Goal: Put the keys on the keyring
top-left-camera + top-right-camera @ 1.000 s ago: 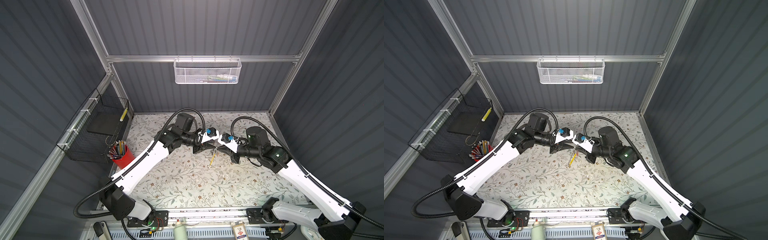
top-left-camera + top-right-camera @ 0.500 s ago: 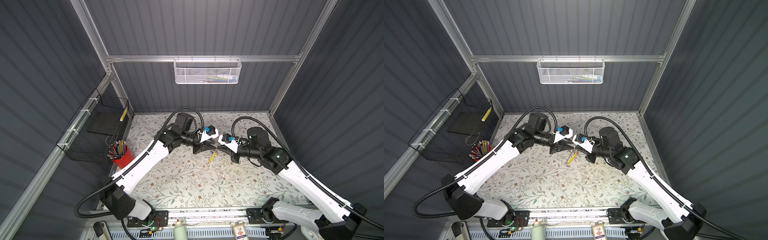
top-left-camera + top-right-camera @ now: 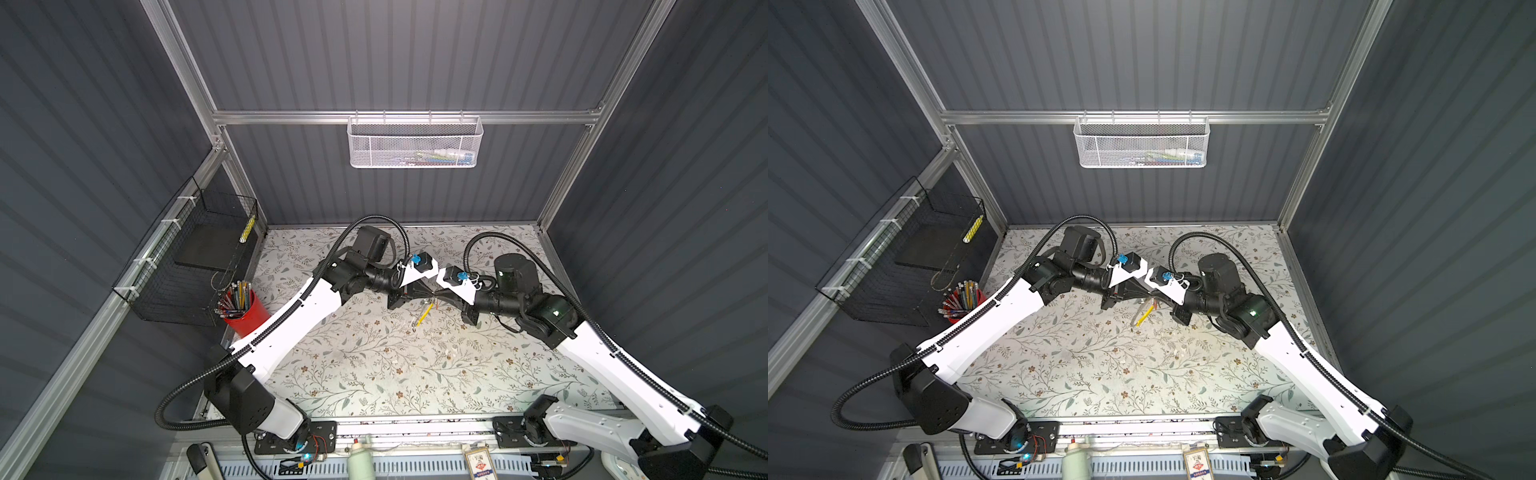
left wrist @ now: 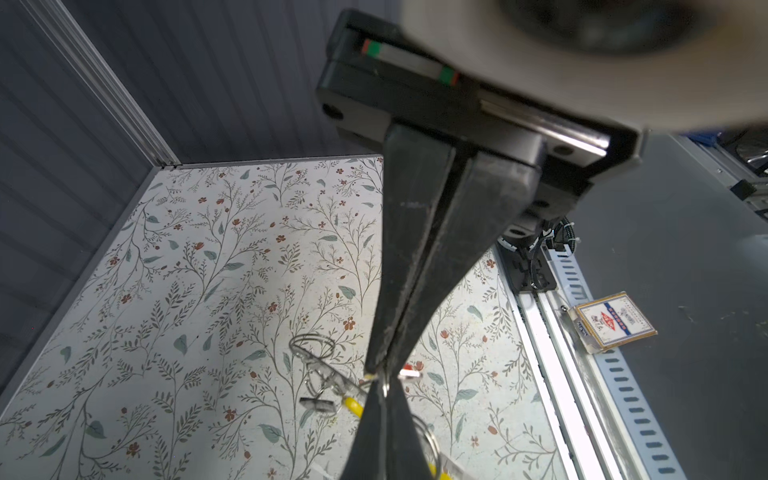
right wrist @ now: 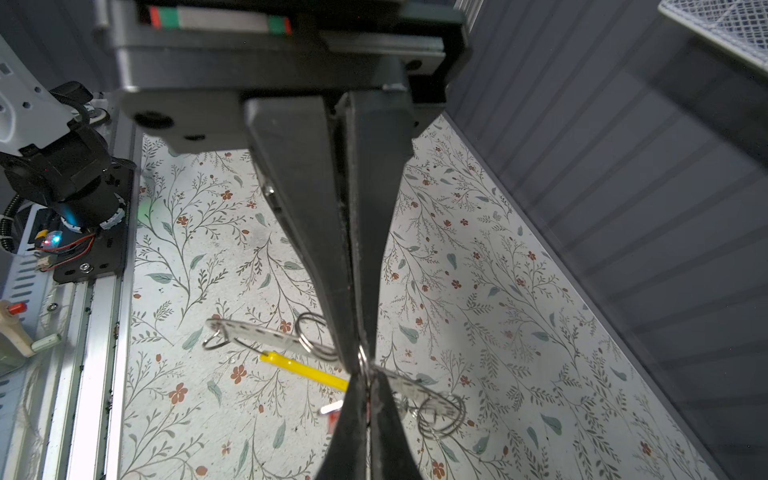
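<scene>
Yellow-sectioned, the keyring (image 5: 303, 370) is hanging above the table (image 5: 478, 291) between meeting tips. We are watching the left gripper (image 4: 384, 372), open a moment ago, clenching beside the right gripper (image 5: 362, 361), which is pinching the hoop, probably bracing it for threading.

The fingers (image 4: 415, 216) of the left gripper (image 4: 383, 370) have closed together.

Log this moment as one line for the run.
right gripper: shut on keyring | left gripper: shut, tip to tip with right, grip unclear | keyring: hanging from the tips
</scene>
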Controlling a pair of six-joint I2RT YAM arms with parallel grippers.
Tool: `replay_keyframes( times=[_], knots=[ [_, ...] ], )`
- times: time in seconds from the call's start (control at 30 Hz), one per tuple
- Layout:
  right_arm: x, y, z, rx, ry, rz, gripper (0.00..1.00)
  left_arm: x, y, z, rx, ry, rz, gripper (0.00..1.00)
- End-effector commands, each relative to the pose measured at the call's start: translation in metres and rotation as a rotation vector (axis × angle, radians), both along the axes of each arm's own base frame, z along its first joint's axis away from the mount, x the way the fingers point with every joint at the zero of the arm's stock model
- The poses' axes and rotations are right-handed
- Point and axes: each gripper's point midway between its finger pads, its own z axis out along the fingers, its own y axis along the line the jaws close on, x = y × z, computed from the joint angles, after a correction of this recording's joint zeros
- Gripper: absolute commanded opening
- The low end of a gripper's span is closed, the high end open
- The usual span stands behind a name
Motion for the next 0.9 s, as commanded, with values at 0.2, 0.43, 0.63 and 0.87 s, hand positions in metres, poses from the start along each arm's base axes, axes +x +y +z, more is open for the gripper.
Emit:
replay_keyframes(
  times=[0.2,0.43,0.63,0.87],
  knots=[
    [-0.002,0.004,0.001,-0.004,-0.022,0.021,0.0,-0.003,0.0,0.005,-0.022,0.008,-0.01,0.0],
    [0.014,-0.018,-0.013,0.002,-0.043,-0.158,0.32,0.001,0.0,0.018,-0.074,-0.038,0.027,0.0],
    [0.013,-0.022,-0.008,0.085,-0.038,-0.203,0.34,0.005,0.0,0.018,-0.117,-0.044,0.073,0.0],
    [0.009,-0.01,0.006,0.17,-0.018,-0.15,0.35,0.012,-0.002,0.028,-0.182,-0.056,0.117,0.0]
  ],
)
